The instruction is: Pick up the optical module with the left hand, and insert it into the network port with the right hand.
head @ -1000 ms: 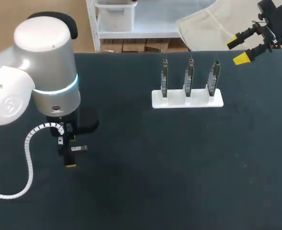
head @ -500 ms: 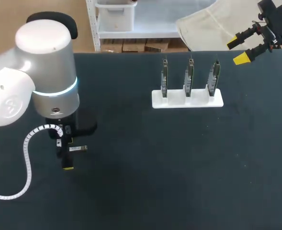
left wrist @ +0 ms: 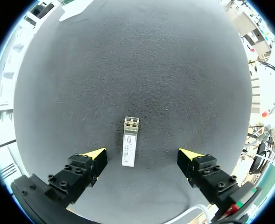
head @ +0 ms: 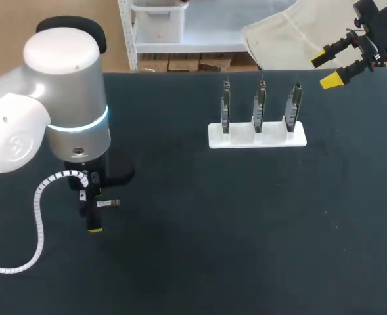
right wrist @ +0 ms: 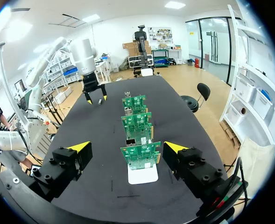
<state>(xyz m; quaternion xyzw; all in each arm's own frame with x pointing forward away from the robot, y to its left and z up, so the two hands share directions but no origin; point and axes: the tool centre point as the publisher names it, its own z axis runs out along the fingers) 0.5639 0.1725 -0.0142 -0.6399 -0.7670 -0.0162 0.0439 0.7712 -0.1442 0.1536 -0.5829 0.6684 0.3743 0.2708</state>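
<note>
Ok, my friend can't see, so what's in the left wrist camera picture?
A small silver optical module lies on the dark table, between the open, yellow-tipped fingers of the left hand. Neither finger touches it.

No readable text. The label (left wrist: pixel 129 149) on the optical module (left wrist: pixel 130 124), between the left gripper (left wrist: pixel 142 154) fingers, has print too small to read.

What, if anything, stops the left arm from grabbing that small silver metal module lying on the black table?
Probably nothing, so yes: the left gripper hangs open over the small silver metal module, which lies flat between its fingers, with no other thing beside it.
</note>
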